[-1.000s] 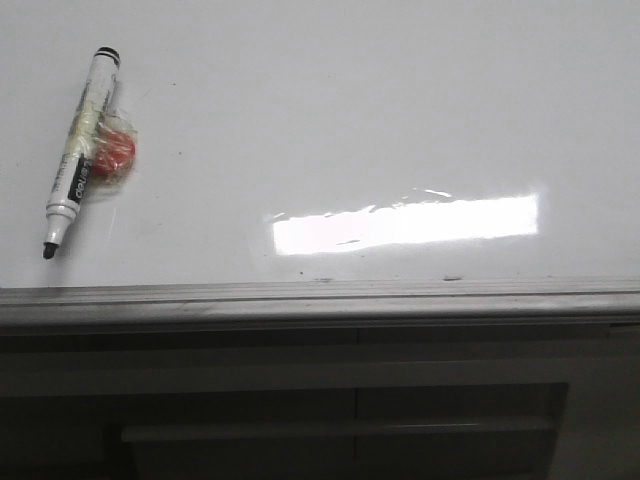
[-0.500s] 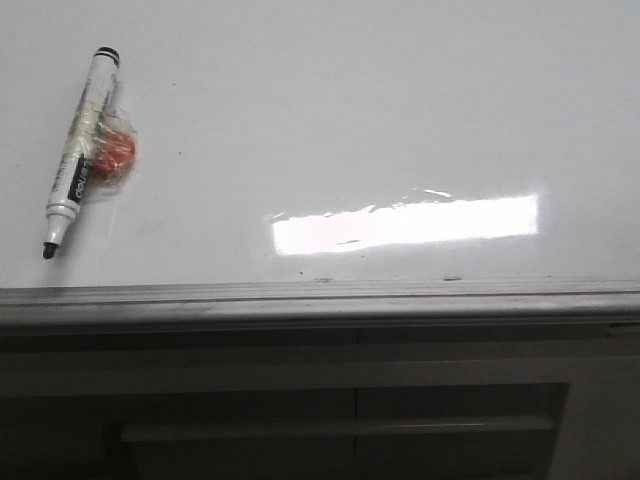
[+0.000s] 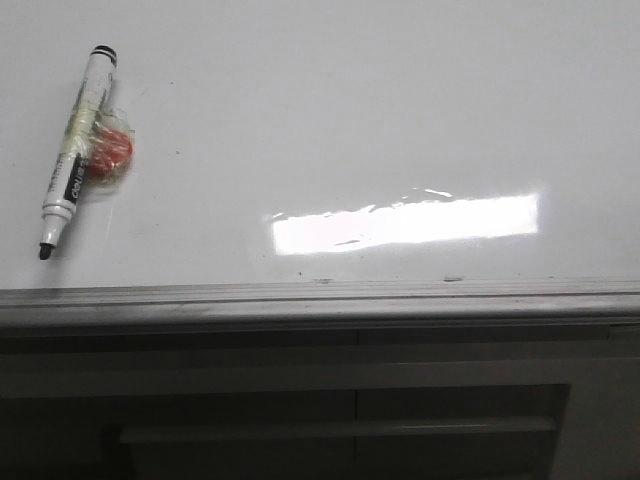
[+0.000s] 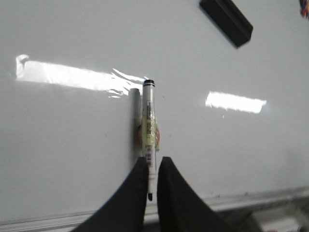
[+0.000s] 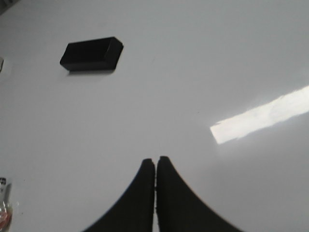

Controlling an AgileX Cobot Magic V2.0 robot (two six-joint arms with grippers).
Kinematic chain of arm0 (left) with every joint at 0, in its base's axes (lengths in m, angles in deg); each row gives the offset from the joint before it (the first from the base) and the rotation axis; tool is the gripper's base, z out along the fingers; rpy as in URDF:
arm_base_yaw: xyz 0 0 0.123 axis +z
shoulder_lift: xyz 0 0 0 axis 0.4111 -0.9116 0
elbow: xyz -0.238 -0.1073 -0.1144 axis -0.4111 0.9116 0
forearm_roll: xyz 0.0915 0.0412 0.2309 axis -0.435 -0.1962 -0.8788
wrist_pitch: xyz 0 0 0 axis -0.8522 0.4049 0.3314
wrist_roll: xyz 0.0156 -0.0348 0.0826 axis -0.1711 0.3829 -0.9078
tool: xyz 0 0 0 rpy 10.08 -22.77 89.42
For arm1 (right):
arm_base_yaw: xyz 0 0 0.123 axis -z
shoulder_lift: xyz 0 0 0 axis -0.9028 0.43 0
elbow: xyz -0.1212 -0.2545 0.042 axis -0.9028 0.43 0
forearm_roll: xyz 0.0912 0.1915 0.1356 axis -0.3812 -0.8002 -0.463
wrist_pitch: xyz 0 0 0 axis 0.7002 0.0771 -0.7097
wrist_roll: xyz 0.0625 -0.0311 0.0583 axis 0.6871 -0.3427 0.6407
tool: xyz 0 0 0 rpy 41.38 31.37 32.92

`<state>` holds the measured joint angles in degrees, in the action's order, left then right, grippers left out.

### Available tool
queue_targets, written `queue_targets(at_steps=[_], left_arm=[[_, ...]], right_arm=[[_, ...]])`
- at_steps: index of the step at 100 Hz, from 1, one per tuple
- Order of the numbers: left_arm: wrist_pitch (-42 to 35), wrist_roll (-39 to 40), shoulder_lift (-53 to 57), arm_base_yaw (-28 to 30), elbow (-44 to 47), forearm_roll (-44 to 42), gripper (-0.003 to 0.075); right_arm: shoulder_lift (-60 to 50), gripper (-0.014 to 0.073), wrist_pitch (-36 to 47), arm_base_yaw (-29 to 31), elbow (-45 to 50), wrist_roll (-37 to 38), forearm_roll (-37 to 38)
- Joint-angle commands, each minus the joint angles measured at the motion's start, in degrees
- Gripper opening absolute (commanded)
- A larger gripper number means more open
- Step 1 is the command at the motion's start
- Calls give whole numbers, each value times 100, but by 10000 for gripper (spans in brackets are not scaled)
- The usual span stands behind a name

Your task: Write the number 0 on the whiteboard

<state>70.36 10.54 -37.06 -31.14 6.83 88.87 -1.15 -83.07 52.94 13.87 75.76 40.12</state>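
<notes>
Glossy white whiteboard (image 3: pixel 330 120), black-capped white marker (image 3: pixel 73 150) lying on it, left claw (image 4: pixel 152 180) narrowly parted and clear of marker, right claw (image 5: pixel 155 179) closed, empty.

Near my desk's front-left corner I see a marker (image 3: pixel 72 150), uncapped tip toward the front edge, with a red lump (image 3: pixel 108 152) taped against its barrel. Elsewhere lies a black block eraser (image 5: pixel 91 54).

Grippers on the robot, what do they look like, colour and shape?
Both the left gripper and right gripper have two plain black, matte fingers, broad at the base and curving to narrow tips. No cables, markings or labels are visible on them.
</notes>
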Motion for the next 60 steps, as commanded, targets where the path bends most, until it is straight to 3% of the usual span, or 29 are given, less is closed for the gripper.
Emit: queue_targets(at_steps=[1, 11, 20, 36, 50, 60], left_arm=[[663, -356, -799, -21, -929, -699, 181], [1497, -753, -1647, -21, -1582, -1002, 332], [1640, -880, -2322, -102, -2092, -1184, 328], [1638, -799, -3158, -656, -2706, -1720, 270], [2310, 346, -3966, -1281, -3189, -3178, 263], [2296, 819, -4347, -1731, -3238, -3106, 267]], right_arm=[[233, 75, -259, 32, -487, -213, 32], [428, 253, -333, 32, -648, -533, 32], [556, 344, -445, 32, -734, -531, 32], [684, 349, -559, 32, -734, -575, 32], [684, 349, -611, 32, -734, -746, 32], [684, 349, -751, 32, -734, -746, 32]])
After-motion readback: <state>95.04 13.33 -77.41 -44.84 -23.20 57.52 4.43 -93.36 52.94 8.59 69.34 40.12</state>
